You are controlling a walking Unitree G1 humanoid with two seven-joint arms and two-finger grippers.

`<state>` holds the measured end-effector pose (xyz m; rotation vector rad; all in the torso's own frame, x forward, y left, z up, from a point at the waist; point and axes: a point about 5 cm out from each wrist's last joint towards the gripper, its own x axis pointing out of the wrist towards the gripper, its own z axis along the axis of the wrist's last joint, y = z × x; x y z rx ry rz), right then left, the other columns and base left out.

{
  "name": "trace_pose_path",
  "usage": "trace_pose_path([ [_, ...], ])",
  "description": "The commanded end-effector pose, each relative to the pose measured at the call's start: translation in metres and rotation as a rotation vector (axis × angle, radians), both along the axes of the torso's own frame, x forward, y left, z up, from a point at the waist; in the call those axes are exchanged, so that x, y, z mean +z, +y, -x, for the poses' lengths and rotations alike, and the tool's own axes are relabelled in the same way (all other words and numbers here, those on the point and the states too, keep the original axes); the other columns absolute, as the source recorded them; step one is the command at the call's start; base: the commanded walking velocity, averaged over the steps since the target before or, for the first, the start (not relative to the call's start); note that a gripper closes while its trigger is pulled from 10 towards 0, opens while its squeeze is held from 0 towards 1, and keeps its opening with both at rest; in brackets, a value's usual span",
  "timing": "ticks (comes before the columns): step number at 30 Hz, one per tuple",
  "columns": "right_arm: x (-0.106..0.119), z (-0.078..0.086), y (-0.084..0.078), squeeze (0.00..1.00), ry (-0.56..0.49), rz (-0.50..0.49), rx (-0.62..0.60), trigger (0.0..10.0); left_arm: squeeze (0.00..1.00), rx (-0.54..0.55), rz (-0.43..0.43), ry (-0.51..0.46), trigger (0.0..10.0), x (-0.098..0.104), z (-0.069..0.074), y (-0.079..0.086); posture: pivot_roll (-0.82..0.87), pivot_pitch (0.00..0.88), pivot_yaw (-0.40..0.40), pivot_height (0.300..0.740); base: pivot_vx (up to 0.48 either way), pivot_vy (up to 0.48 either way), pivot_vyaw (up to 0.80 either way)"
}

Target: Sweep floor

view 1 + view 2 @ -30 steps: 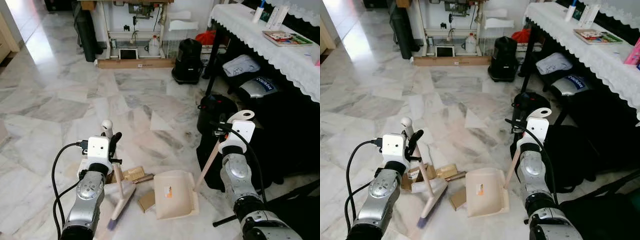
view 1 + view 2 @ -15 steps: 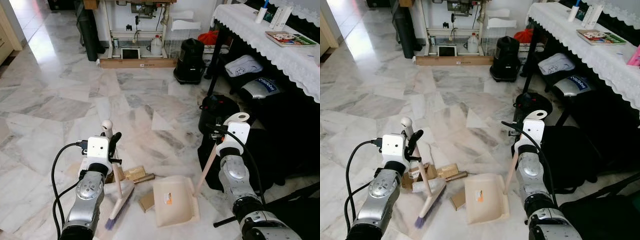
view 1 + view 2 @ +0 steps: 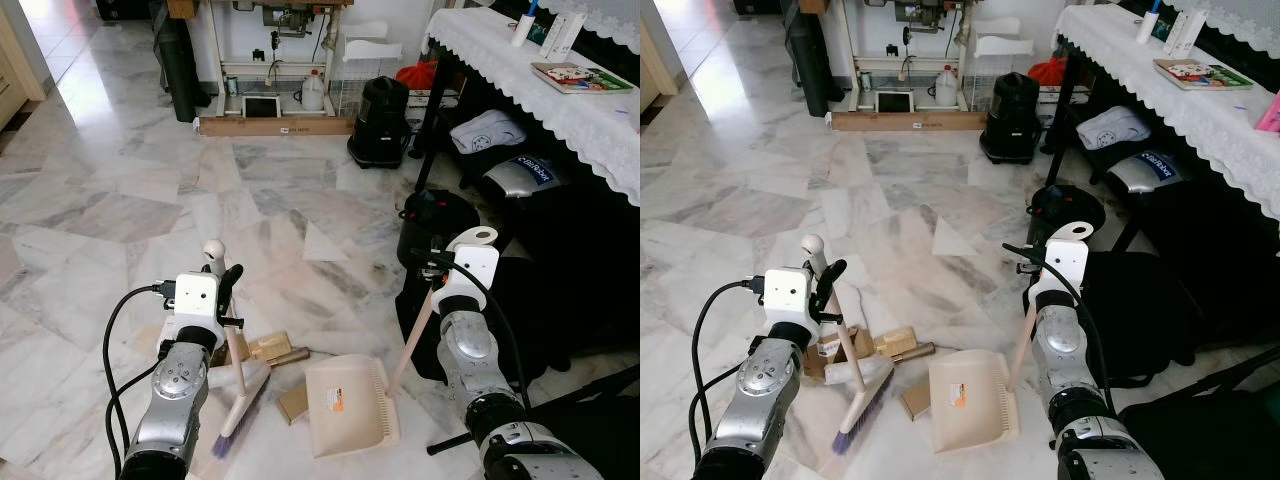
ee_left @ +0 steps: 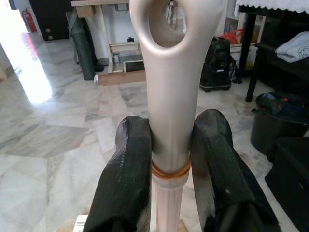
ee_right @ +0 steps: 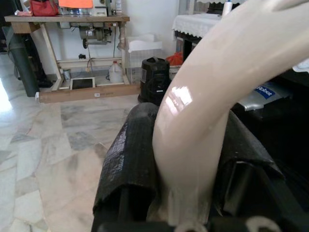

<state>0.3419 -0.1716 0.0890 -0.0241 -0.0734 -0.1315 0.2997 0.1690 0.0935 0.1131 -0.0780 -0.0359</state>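
Daylight floods the room unevenly, and both head views are bright and sharp with no motion blur. The strongest light enters from the far left, where the polished grey-veined white marble floor [image 3: 120, 180] burns out into white glare at its far left edge. The space beneath the white lace-draped counter [image 3: 560, 100] lies in deep shadow, so detail there is hard to read. Straight lines bow slightly toward the frame edges. In the left wrist view a window patch glares on the floor; the glossy beige plastic broom handle [image 4: 169, 96] looms close, perhaps slightly soft. The cream dustpan handle [image 5: 203, 121] carries a small specular highlight.
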Motion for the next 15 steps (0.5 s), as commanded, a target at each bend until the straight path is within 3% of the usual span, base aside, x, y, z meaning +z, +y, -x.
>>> trace_pose_path([
  [1, 0.007, -0.003, -0.002, 0.00, -0.025, 0.002, -0.004, 10.0, 0.00, -0.012, 0.001, -0.034, 10.0, 0.008, -0.003, -0.002, 0.03, 0.018, -0.068, 0.740, 0.262, 0.000, 0.00],
  [7, 0.011, -0.004, -0.004, 0.00, -0.051, -0.002, -0.019, 10.0, 0.00, -0.013, 0.003, -0.053, 10.0, 0.013, -0.005, -0.002, 0.03, 0.014, -0.068, 0.740, 0.269, 0.000, 0.00],
  [15, 0.015, -0.004, -0.007, 0.00, -0.080, -0.007, -0.038, 10.0, 0.00, -0.008, 0.025, -0.154, 10.0, 0.034, -0.007, -0.003, 0.03, 0.008, -0.069, 0.740, 0.274, 0.000, 0.00],
])
